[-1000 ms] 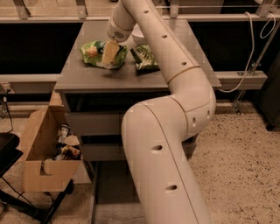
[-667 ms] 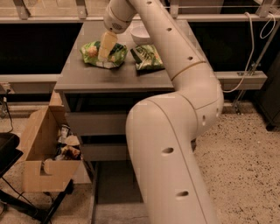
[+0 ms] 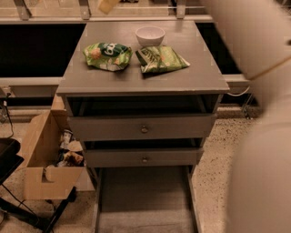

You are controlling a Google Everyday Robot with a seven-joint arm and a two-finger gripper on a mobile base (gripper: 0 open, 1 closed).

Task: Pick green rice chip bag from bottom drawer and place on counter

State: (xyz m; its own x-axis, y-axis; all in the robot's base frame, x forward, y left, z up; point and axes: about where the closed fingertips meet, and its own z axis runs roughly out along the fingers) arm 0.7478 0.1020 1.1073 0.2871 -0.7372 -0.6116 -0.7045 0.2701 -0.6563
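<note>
The green rice chip bag point(image 3: 107, 55) lies on the left part of the grey counter point(image 3: 182, 78), nothing touching it. Only the tan tip of my gripper point(image 3: 108, 4) shows at the top edge, above and behind the bag and well clear of it. My pale arm point(image 3: 261, 91) fills the right side, blurred. The bottom drawer point(image 3: 143, 198) stands pulled out at the bottom, showing a bare grey floor.
A paler green striped bag point(image 3: 160, 59) lies right of the chip bag, with a white bowl point(image 3: 150, 35) behind it. Two drawers with round knobs point(image 3: 143, 129) sit under the counter. An open cardboard box point(image 3: 41, 159) of clutter stands at the cabinet's left.
My gripper has risen from the chip bag to the top edge of the view. The bag stays on the counter. My arm has swung off to the right.
</note>
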